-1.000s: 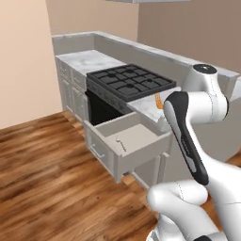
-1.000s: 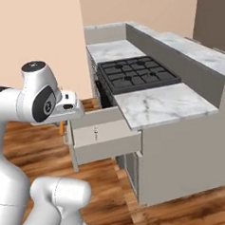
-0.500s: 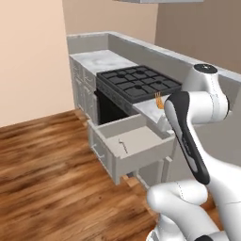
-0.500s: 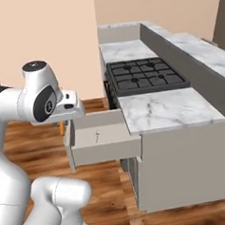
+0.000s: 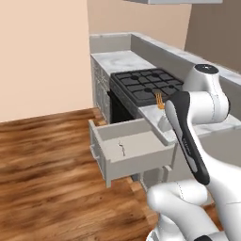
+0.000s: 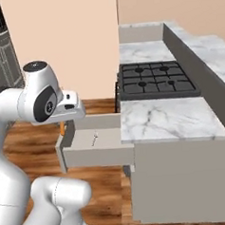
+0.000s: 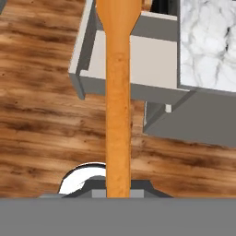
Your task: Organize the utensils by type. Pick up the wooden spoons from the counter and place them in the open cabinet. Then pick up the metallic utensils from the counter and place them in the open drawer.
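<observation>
Below our gripper (image 7: 118,191), clamped on the slim orange fork (image 7: 118,92), the open beige-grey drawer (image 7: 133,69) has drawn nearer.

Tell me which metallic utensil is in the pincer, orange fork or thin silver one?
The orange fork: its handle runs up from the shut pincer, tines showing beside the arm. The thin silver utensil already lies in the open drawer.

In the right base view, the open drawer (image 6: 95,146) juts out at 9 o'clock from the counter (image 6: 170,122). A small silver utensil (image 6: 94,138) lies in it. The stove (image 6: 157,81) sits on the counter, behind the bare worktop. The orange fork (image 7: 118,92) hangs over the drawer's front edge.
</observation>
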Robot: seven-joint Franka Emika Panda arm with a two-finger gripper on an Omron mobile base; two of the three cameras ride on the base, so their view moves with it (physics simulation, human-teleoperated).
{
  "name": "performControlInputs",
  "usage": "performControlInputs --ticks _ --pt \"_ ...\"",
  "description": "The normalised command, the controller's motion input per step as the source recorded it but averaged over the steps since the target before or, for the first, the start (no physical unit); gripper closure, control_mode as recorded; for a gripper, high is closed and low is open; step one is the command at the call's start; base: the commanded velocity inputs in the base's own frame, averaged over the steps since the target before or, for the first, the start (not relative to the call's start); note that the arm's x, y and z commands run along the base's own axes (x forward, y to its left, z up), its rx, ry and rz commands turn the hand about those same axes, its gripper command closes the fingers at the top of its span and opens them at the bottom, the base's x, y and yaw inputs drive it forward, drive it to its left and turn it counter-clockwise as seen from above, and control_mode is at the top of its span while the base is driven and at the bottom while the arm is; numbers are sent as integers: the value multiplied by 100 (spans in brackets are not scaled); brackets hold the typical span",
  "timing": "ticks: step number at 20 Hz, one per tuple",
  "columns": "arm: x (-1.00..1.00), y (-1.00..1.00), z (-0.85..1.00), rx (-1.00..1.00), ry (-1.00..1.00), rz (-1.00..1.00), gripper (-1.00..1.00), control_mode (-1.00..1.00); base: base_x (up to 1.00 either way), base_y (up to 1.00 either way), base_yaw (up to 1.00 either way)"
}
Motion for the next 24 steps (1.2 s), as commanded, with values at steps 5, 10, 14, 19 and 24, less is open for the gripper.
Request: performControlInputs --ticks 5,10,14,19,24 --pt "0 0 0 0 0 0 100 100 36 -42 35" --pt "0 0 0 0 0 0 100 100 28 -24 34" --pt "0 0 0 0 0 0 100 100 38 -7 22" --pt "0 0 0 0 0 0 100 100 45 -11 9" --pt "0 0 0 0 0 0 100 100 37 -1 0"
